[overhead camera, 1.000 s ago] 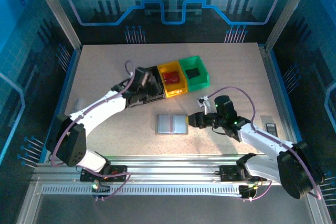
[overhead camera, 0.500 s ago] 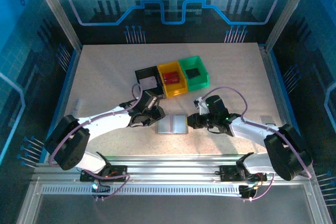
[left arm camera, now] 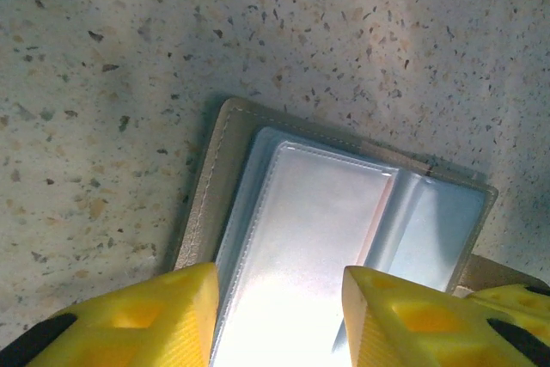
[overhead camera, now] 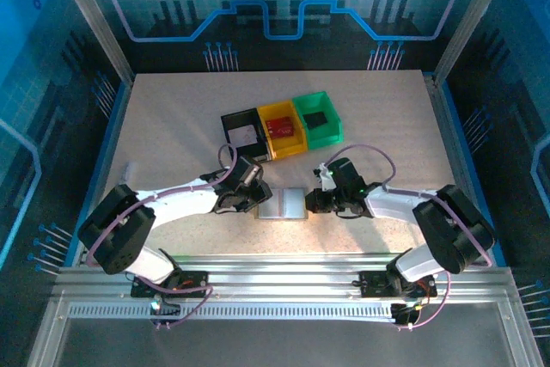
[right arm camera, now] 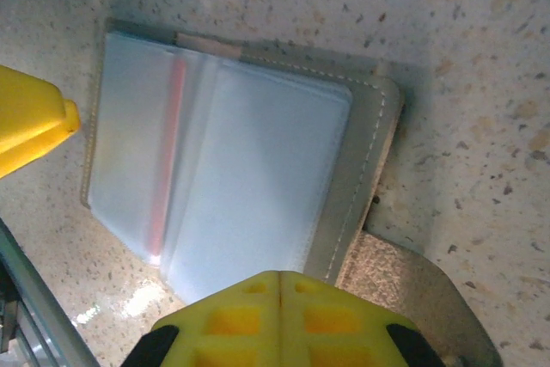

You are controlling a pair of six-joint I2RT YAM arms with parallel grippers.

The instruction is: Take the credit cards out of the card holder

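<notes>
We see the grey wallet lying open on the desk, just beneath the spread left end effector and right before the right end effector, whose fingers are pressed together.

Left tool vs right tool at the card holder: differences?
Left tool is open, its fingers spread over the card holder; right tool is shut, fingers together. Left tool is at the holder's left half, right tool at its right edge. Both have yellow fingers.
</notes>
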